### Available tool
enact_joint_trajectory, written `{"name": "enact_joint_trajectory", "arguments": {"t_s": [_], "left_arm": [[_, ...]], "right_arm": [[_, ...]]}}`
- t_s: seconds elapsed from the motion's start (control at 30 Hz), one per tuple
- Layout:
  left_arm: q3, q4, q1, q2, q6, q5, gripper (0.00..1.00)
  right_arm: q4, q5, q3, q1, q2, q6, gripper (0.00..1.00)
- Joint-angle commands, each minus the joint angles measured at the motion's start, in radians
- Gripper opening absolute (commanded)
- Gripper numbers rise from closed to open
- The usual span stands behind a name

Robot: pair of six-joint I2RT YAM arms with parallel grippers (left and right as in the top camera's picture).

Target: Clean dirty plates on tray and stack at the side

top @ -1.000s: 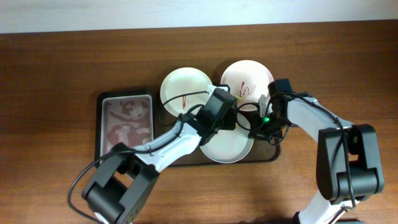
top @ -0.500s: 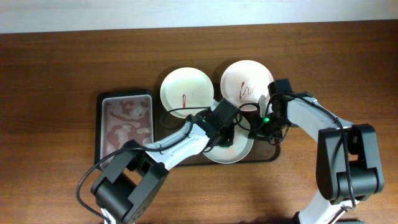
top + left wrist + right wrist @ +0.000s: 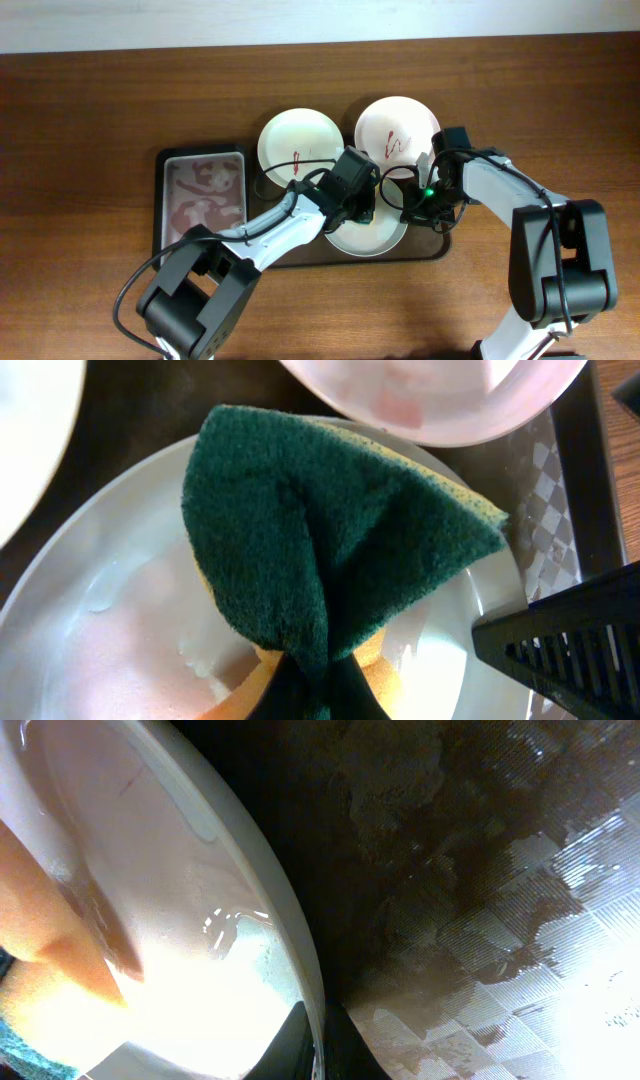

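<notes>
On the dark brown tray (image 3: 435,245) lie three plates. A white one (image 3: 300,140) at the back left carries a small red streak. The back right white one (image 3: 395,130) has red streaks. My left gripper (image 3: 357,200) is shut on a green and yellow sponge (image 3: 330,550), pressed onto the wet pale front plate (image 3: 365,238). In the left wrist view that plate (image 3: 100,620) fills the frame under the left gripper (image 3: 325,695). My right gripper (image 3: 412,208) is shut on this plate's right rim (image 3: 310,1010), one finger inside, one outside (image 3: 318,1045).
A narrower grey metal tray (image 3: 205,195) holding reddish water stands left of the brown tray. The tray floor (image 3: 480,920) is wet and patterned. The right gripper's black body (image 3: 570,630) shows beside the sponge. Brown wooden table (image 3: 100,100) lies all around.
The left gripper has slid the sponge toward the front of the pale plate and then a little back. The right gripper has stayed on the rim.
</notes>
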Motion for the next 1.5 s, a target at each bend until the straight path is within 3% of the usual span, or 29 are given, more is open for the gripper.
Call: {"name": "enact_joint_trajectory", "arguments": {"t_s": [0.0, 0.23, 0.6, 0.73, 0.87, 1.1, 1.47], "left_arm": [[-0.005, -0.014, 0.002, -0.016, -0.004, 0.0, 0.0], [-0.009, -0.28, -0.01, -0.016, -0.003, -0.064, 0.0], [0.047, -0.236, 0.099, -0.185, 0.01, -0.067, 0.0], [0.047, -0.32, 0.136, -0.219, 0.009, -0.068, 0.0], [0.047, -0.47, 0.202, -0.22, 0.009, -0.067, 0.0], [0.047, -0.568, 0.319, -0.22, 0.145, -0.064, 0.0], [0.047, -0.581, 0.385, -0.22, 0.214, -0.004, 0.0]], "right_arm": [[-0.011, 0.018, -0.003, -0.003, 0.016, -0.005, 0.08], [-0.03, 0.063, -0.003, -0.003, 0.016, -0.005, 0.08], [-0.023, 0.071, -0.003, -0.003, 0.016, -0.005, 0.09], [-0.019, 0.07, -0.003, -0.003, 0.016, -0.005, 0.13], [-0.018, 0.07, -0.003, -0.003, 0.016, -0.005, 0.04], [-0.042, 0.051, -0.002, -0.003, 0.011, -0.006, 0.04], [-0.073, 0.13, 0.01, -0.003, -0.215, -0.006, 0.04]]}}
